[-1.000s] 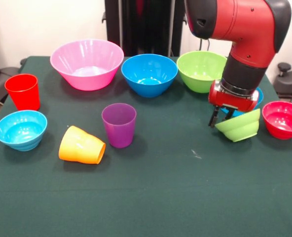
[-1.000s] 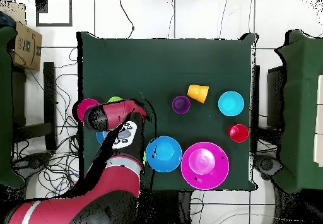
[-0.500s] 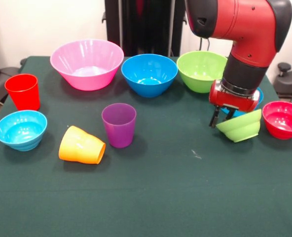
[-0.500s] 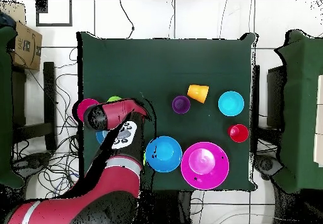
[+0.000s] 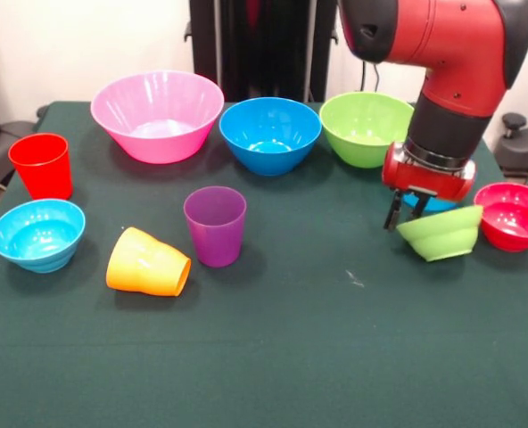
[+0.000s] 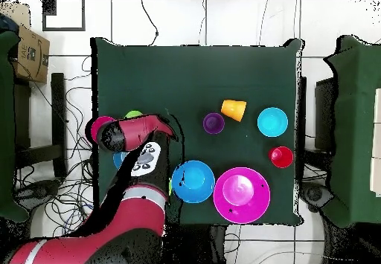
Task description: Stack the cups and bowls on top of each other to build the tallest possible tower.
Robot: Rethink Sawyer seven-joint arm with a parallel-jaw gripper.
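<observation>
Lime green plastic sits in the claw (image 5: 407, 212): it grasps the small green bowl (image 5: 441, 233) by its rim, tilted and seemingly just off the table (image 5: 335, 357) at the right. Just beside it to the right lies the small red bowl (image 5: 514, 216); a small blue bowl (image 5: 433, 202) peeks out behind. Farther back stand the green (image 5: 364, 127), blue (image 5: 270, 134) and big pink (image 5: 157, 115) bowls. Leftward are the purple cup (image 5: 216, 225), the orange cup (image 5: 146, 263) on its side, the light blue bowl (image 5: 37, 234) and the red cup (image 5: 42, 165). Nothing is stacked yet, so the whole tower appears left to build.
</observation>
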